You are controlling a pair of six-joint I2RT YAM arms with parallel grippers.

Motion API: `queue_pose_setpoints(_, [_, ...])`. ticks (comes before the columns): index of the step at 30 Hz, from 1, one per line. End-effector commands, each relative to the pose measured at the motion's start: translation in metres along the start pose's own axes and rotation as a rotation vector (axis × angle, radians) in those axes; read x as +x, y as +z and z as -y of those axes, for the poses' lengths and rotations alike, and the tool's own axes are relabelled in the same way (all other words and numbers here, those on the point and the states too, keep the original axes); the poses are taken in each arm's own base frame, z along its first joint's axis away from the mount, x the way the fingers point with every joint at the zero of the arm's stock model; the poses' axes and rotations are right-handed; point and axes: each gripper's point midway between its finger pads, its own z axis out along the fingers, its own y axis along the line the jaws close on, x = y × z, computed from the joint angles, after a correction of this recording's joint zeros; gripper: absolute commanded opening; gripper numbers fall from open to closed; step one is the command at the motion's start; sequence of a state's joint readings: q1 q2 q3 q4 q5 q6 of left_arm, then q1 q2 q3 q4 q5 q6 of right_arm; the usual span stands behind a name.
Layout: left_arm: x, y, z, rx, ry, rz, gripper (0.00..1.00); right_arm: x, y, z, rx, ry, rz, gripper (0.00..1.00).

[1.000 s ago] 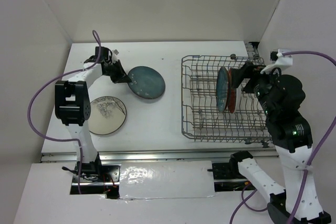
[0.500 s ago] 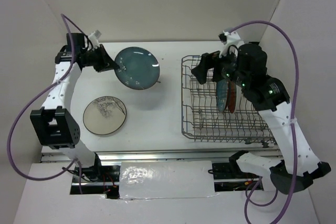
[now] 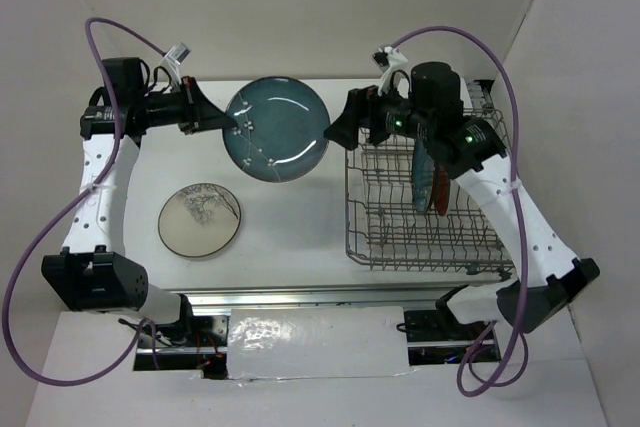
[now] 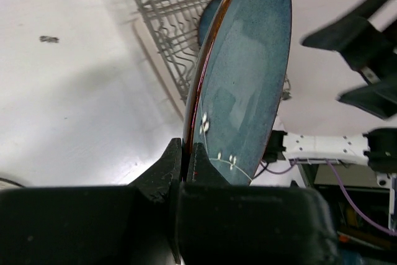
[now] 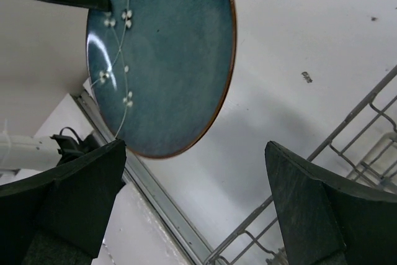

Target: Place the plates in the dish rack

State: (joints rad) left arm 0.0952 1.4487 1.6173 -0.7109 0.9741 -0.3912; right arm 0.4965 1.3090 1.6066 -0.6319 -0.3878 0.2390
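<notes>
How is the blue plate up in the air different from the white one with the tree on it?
The blue plate is shiny dark teal with little white flowers; the cream plate has a dark branch drawing. The blue plate is lifted, its rim pinched by the left hand; the cream plate lies flat on the table, untouched. Both are round, similar in size, and outside the dish rack.

L gripper (image 4: 186, 159) pinches teal plate (image 4: 248, 72) by rim, plate roughly flat, face-up. Rack (image 4: 167, 4) behind on table (image 4: 74, 91), second plate (image 4: 208, 20) inside. R gripper (image 4: 322, 69) gapes at right.
</notes>
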Motion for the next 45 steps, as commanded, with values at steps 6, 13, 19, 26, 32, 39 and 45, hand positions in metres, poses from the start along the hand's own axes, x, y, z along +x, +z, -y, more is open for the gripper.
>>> queue_pose_setpoints(6, [0.004,-0.028,0.071,0.273,0.128,-0.003,0.00,-0.012,0.029,-0.019,-0.185,0.056,-0.005,0.95])
queue_pose_setpoints(13, [0.009,-0.029,0.073,0.288,0.133,-0.006,0.00,-0.006,0.037,-0.031,-0.265,0.073,-0.024,0.43])
queue_pose_setpoints(19, [0.009,-0.025,0.060,0.278,0.113,-0.015,0.29,-0.025,0.019,-0.018,0.044,0.045,0.074,0.00])
queue_pose_setpoints(26, [-0.002,-0.025,0.012,-0.032,0.018,0.065,0.93,-0.055,-0.041,0.020,0.475,0.114,0.335,0.00])
queue_pose_setpoints(32, [-0.009,-0.044,-0.031,-0.312,-0.063,0.170,0.93,-0.057,-0.090,0.056,0.841,0.090,0.471,0.00])
queue_pose_setpoints(39, [-0.007,-0.051,-0.032,-0.353,-0.066,0.206,0.92,-0.040,-0.116,0.089,1.261,-0.019,0.447,0.00])
queue_pose_setpoints(45, [-0.006,-0.058,-0.032,-0.384,-0.042,0.244,0.92,-0.020,-0.117,0.098,1.351,-0.089,0.385,0.00])
